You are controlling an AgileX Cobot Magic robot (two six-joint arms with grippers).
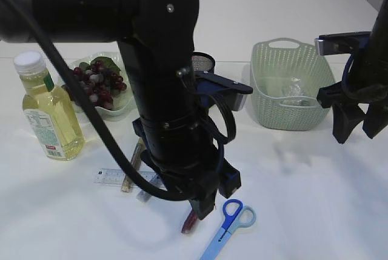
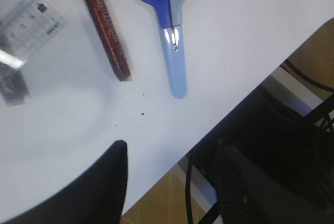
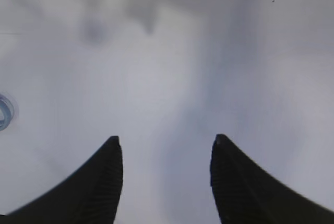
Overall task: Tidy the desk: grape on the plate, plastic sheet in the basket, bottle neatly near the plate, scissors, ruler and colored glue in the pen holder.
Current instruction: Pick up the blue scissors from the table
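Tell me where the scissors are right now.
The scissors lie flat on the table's front edge in the exterior view, right of the red glue stick and just below the left gripper; the left wrist view shows them too.

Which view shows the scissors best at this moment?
The left wrist view: the scissors lie nearly whole on the table, blue handles at the top, blades in a pale blue sheath. The exterior view shows them cut off at the bottom edge. The right wrist view catches only a blurred blue loop at its left edge.
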